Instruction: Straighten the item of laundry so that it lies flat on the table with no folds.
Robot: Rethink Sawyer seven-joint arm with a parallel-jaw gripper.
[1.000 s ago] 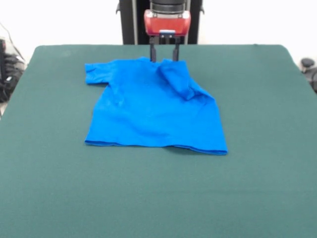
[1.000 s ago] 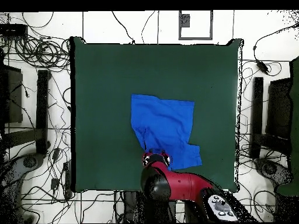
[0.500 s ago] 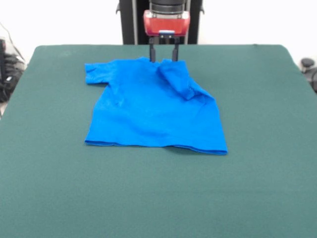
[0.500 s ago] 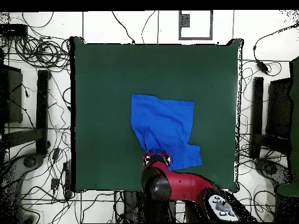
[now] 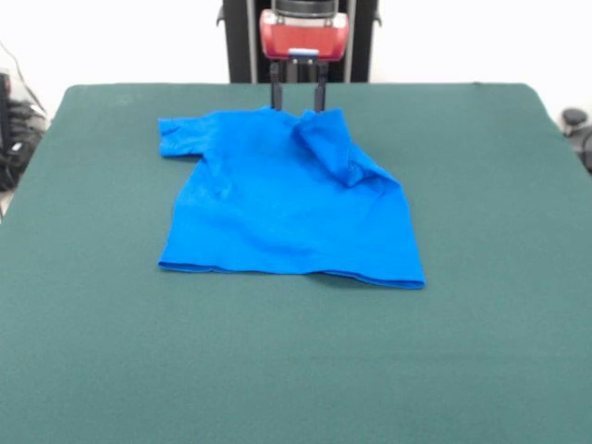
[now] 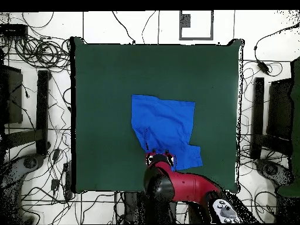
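Note:
The item of laundry (image 5: 287, 203) is a bright blue T-shirt spread on the green table (image 5: 481, 305), lying a little beyond the table's middle. One sleeve (image 5: 180, 132) lies flat to the left; the other sleeve (image 5: 333, 148) is folded over onto the body, making a ridge. In the overhead view the item of laundry (image 6: 167, 128) lies near the table (image 6: 99, 88) edge by the arm. My gripper (image 5: 296, 104) hangs open just behind the collar edge, its two dark fingers (image 5: 275, 96) apart and empty. From above, the gripper (image 6: 159, 157) sits over the shirt's lower edge.
Cables (image 6: 35, 53) and stands (image 6: 42, 111) surround the table on the floor. The red arm body (image 6: 181, 187) overhangs the table's edge in the overhead view.
The gripper has drawn slightly up and back from the shirt's collar edge, drifting a little left in the front view. The shirt has not moved.

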